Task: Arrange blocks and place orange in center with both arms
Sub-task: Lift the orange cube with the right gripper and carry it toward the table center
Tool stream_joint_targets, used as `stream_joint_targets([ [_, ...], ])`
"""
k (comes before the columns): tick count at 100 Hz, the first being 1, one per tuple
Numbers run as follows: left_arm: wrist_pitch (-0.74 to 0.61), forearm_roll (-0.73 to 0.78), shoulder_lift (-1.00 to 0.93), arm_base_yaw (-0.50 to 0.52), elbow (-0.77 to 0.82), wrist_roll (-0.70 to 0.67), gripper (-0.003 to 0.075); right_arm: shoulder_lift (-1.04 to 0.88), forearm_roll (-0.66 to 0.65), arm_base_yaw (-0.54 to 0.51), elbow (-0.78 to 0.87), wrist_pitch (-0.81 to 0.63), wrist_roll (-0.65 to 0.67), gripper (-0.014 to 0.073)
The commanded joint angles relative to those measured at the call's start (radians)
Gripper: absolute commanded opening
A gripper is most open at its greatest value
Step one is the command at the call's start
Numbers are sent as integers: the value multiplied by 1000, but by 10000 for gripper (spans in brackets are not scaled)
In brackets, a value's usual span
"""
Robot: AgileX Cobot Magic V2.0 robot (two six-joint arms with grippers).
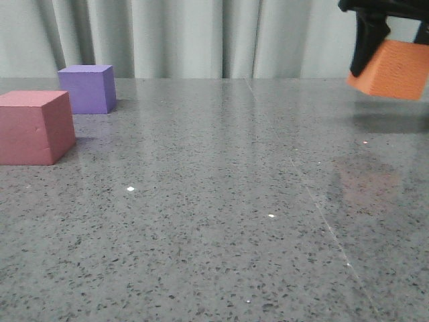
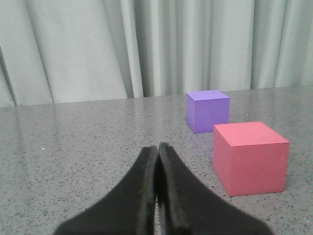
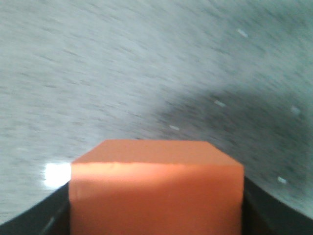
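Observation:
My right gripper [image 1: 392,57] is shut on the orange cube [image 1: 395,69] and holds it tilted, well above the table at the far right. In the right wrist view the orange cube [image 3: 156,188] fills the space between the black fingers [image 3: 34,220]. The pinkish-red cube [image 1: 35,126] sits on the table at the left, with the purple cube [image 1: 87,88] just behind it. My left gripper [image 2: 157,149] is shut and empty; the pinkish-red cube [image 2: 250,157] and purple cube [image 2: 207,110] lie ahead of it to one side. The left gripper is out of the front view.
The grey speckled tabletop [image 1: 221,201] stretches between the two left cubes and the held cube. A pale pleated curtain [image 1: 188,37] hangs behind the table's far edge.

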Motion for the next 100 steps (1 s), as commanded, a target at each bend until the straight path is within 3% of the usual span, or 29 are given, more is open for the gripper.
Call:
stream_joint_targets([
  [1,-79,-9,-33,3,56,-2,-19,-49,30,61,-78,-17,12,241],
  [25,-79,-9,-33,3,56,-2,-19,6,10,227,-201,-37,150,241],
  [59,-79,-9,-33,3,56,-2,-19,157,-229,399,-363,20,450,241],
  [100,-79,-9,-33,3,56,-2,-19,277,-232,471,-432,9,518,241],
])
